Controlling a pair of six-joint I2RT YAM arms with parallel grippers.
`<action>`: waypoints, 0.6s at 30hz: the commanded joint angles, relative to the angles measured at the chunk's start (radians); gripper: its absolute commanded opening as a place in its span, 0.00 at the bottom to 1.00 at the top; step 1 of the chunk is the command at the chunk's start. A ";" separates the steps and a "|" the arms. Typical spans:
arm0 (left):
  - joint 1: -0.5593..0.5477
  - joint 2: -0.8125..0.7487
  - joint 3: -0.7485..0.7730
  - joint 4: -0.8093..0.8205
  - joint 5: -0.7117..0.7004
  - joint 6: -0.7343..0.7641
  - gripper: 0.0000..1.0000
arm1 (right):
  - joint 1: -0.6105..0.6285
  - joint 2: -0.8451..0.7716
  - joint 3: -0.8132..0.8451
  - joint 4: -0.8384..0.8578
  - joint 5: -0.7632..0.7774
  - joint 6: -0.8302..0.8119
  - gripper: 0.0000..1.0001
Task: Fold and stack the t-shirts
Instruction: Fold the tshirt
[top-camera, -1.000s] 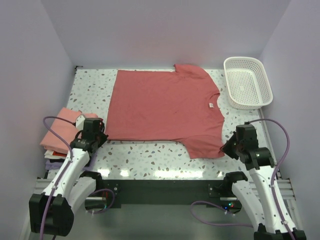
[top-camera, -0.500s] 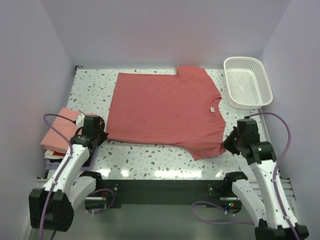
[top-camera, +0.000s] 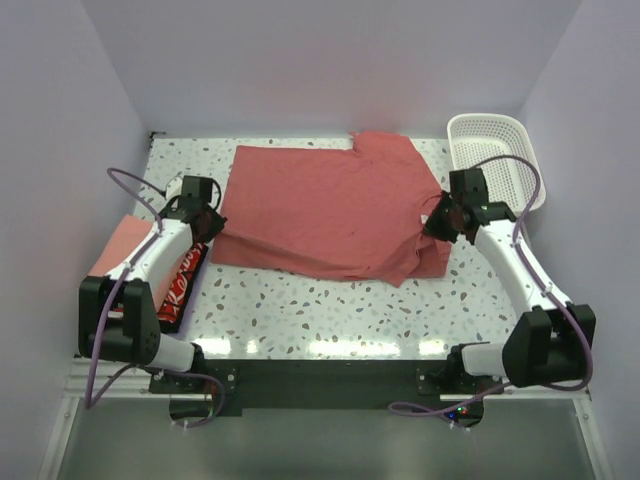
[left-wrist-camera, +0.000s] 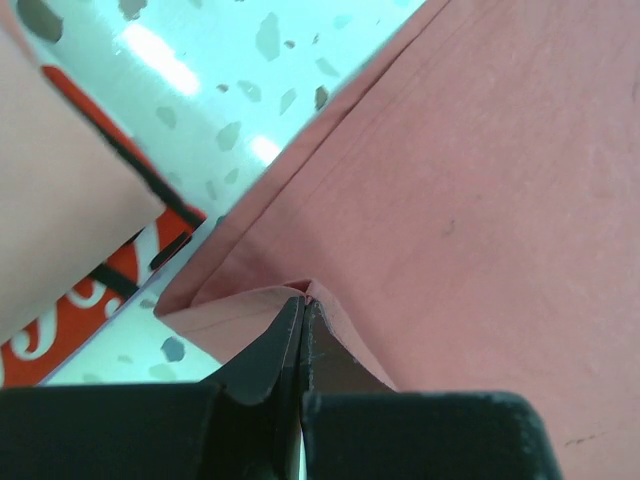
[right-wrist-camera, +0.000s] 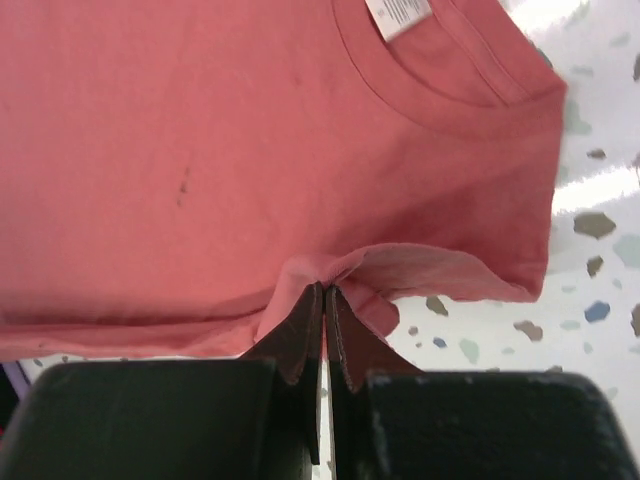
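Note:
The brick-red t-shirt (top-camera: 330, 205) lies spread on the speckled table, neck to the right. My left gripper (top-camera: 212, 226) is shut on its near-left hem corner; in the left wrist view the closed fingertips (left-wrist-camera: 303, 300) pinch a raised fold of the red cloth (left-wrist-camera: 480, 200). My right gripper (top-camera: 436, 222) is shut on the near sleeve edge beside the neck; the right wrist view shows the pinch (right-wrist-camera: 325, 290) below the collar and white label (right-wrist-camera: 398, 12). Folded tees are stacked at the left: salmon-pink (top-camera: 120, 250) and a dark one with red and white print (top-camera: 180, 285).
A white lattice basket (top-camera: 500, 165) stands at the back right corner, just beyond my right arm. Purple walls close in the table on three sides. The folded stack sits at the table's left edge, right beside my left arm.
Both grippers have moved away from the near edge toward the back, dragging the shirt's near hem and sleeve with them. The near sleeve now bunches. The left arm has uncovered the dark printed tee.

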 joint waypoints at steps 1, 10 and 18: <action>-0.005 0.058 0.103 0.031 -0.009 0.021 0.00 | -0.005 0.067 0.109 0.059 0.009 -0.038 0.00; 0.002 0.206 0.206 0.031 -0.002 0.018 0.00 | -0.013 0.238 0.241 0.062 0.029 -0.061 0.00; 0.020 0.219 0.182 0.047 -0.009 0.027 0.00 | -0.059 0.247 0.207 0.115 -0.008 -0.075 0.00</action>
